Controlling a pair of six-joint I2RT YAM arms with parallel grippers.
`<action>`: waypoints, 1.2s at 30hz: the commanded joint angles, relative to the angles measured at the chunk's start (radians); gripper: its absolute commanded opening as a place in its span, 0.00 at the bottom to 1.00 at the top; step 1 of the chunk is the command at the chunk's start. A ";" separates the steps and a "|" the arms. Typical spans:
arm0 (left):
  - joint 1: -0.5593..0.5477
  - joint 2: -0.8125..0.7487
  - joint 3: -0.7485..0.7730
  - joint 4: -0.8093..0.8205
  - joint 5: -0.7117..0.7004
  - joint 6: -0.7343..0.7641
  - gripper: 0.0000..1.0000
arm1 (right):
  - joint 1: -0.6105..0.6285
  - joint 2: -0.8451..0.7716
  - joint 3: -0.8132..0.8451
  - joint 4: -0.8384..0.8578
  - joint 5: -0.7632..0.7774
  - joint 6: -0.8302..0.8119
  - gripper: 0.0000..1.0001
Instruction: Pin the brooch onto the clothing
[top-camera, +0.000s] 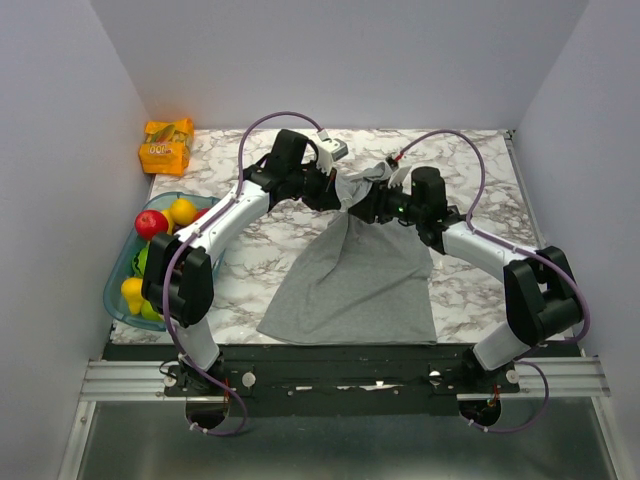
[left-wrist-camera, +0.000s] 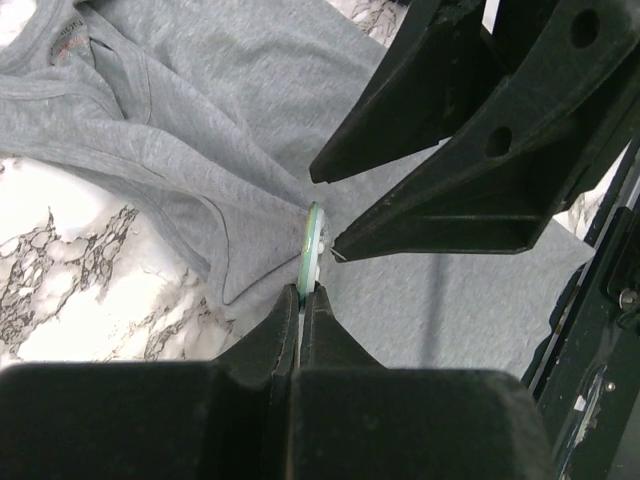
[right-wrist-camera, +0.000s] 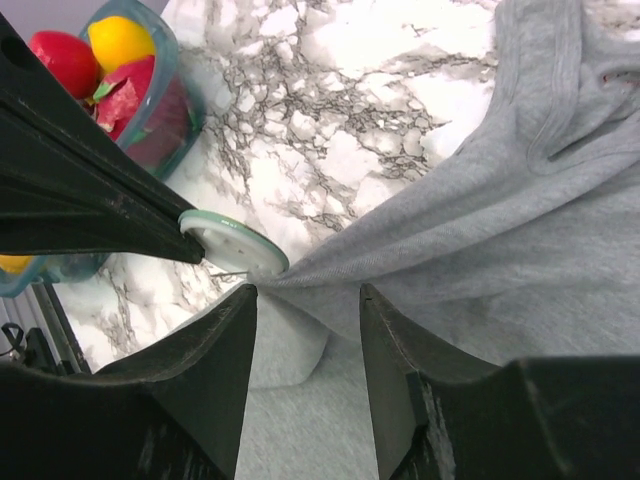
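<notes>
My left gripper (left-wrist-camera: 303, 290) is shut on the brooch (left-wrist-camera: 315, 240), seen edge-on as a thin pale-green disc. From the right wrist, the brooch (right-wrist-camera: 232, 242) shows its white back and its pin stuck into a pulled-up peak of the light-grey clothing (right-wrist-camera: 520, 200). My right gripper (right-wrist-camera: 305, 292) stands open, and that fold of fabric runs between its fingers. From above, both grippers meet over the top of the clothing (top-camera: 355, 285), left gripper (top-camera: 335, 195) and right gripper (top-camera: 365, 205) close together. The fabric tents up towards them. The brooch's coloured face is hidden.
A clear blue bowl (top-camera: 115, 290) of fruit sits at the table's left edge and shows in the right wrist view as the bowl (right-wrist-camera: 170, 90). An orange packet (top-camera: 167, 145) lies at the back left corner. White walls close in three sides of the marble table (top-camera: 480, 200).
</notes>
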 joint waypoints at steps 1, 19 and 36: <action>0.004 0.008 0.031 -0.007 0.048 0.010 0.00 | -0.008 0.028 0.038 0.032 -0.035 -0.030 0.51; 0.002 0.019 0.035 -0.007 0.066 0.007 0.00 | -0.009 0.043 0.050 0.081 -0.099 -0.007 0.46; -0.001 0.024 0.036 -0.012 0.098 0.010 0.00 | -0.008 0.060 0.067 0.084 -0.124 -0.004 0.36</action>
